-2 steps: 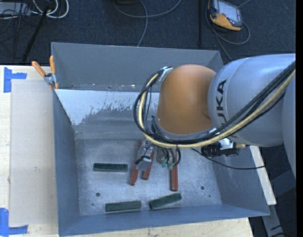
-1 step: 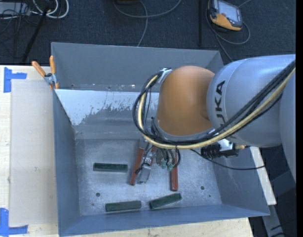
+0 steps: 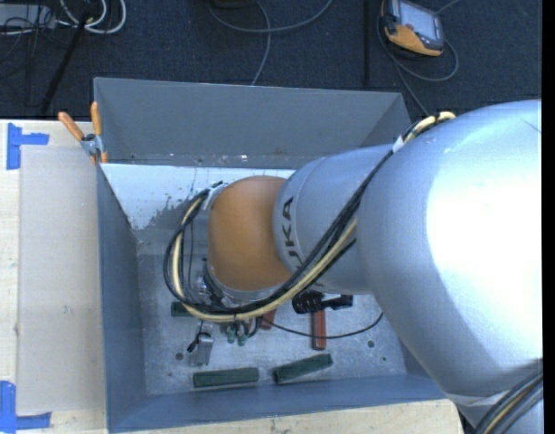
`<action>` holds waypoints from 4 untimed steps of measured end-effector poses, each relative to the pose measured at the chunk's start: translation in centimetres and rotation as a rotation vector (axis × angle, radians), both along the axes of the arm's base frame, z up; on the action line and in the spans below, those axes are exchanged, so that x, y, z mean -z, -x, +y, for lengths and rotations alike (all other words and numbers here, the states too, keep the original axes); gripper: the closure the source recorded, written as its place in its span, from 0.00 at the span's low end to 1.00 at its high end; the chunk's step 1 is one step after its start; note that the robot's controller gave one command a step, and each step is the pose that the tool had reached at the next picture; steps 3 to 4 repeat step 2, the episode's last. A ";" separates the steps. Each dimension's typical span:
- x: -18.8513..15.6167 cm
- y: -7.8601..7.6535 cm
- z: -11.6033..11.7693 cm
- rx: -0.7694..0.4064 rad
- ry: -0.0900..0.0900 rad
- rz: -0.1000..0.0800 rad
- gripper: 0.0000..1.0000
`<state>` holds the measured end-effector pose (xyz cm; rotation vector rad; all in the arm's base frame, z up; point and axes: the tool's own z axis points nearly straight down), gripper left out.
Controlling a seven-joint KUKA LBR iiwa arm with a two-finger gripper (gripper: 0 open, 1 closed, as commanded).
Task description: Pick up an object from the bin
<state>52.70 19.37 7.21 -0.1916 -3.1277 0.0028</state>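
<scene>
**Arm low in the bin, wrist above small pieces on the front-left floor**

The silver KUKA arm (image 3: 440,251) reaches in from the right and covers most of the right half of the grey metal bin (image 3: 119,333). Its last link slopes down toward the middle of the bin floor. The rounded orange cover (image 3: 246,238) on the wrist sits low over the floor, left of centre. Yellow and black cables (image 3: 183,260) loop round the cover's left and lower sides and run back up along the arm.

The gripper (image 3: 212,298) lies under the cover, where only some grey mechanism shows at the cover's lower left edge. Whether it is open, closed or gripping something cannot be told.

Two dark green bars lie near the front wall. The left bar (image 3: 225,378) lies nearly flat along the wall. The right bar (image 3: 302,367) is just beside it and tilted up slightly to the right.

A brown-handled tool (image 3: 320,325) with a black head lies under the arm, right of the cover.

Nearest the wrist are three small things, all close together on the floor. A small green piece (image 3: 239,333) sits just below the cover's lower edge. A small grey and black piece (image 3: 202,347) lies a little nearer the front. A dark scrap (image 3: 180,309) lies just outside the cable loop to the left. None of them can be seen in the gripper.
</scene>
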 end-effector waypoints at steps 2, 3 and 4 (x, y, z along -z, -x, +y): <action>-13.7 0.6 -2.0 -0.011 -0.003 -0.014 1.00; -13.7 0.6 -2.0 -0.011 -0.003 -0.014 1.00; -13.7 0.6 -2.0 -0.011 -0.003 -0.014 1.00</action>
